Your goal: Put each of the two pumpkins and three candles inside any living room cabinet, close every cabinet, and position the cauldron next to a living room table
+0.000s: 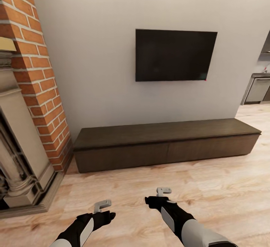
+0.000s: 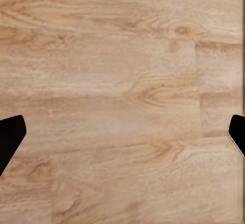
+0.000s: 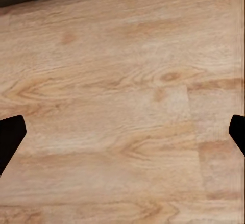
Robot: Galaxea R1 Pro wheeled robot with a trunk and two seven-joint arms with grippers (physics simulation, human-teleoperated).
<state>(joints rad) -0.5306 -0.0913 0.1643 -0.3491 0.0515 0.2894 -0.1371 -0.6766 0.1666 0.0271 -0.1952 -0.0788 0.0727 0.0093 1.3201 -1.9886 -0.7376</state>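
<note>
Sitting on the wood floor (image 1: 225, 187) against the wall, under the black TV (image 1: 175, 55), the cabinet (image 1: 165, 142) is long, low and dark brown, running sideways from the brick fireplace (image 1: 33, 74). Left gripper (image 1: 102, 204) and right gripper (image 1: 163, 191) hang wide apart, holding nothing.

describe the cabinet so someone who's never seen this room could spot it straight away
Find the black TV on the pale wall; the cabinet sits on the wood floor directly beneath it. It is a long, low dark-brown unit with plain handleless fronts, all shut, unlike the tall brick fireplace beside it.
</note>
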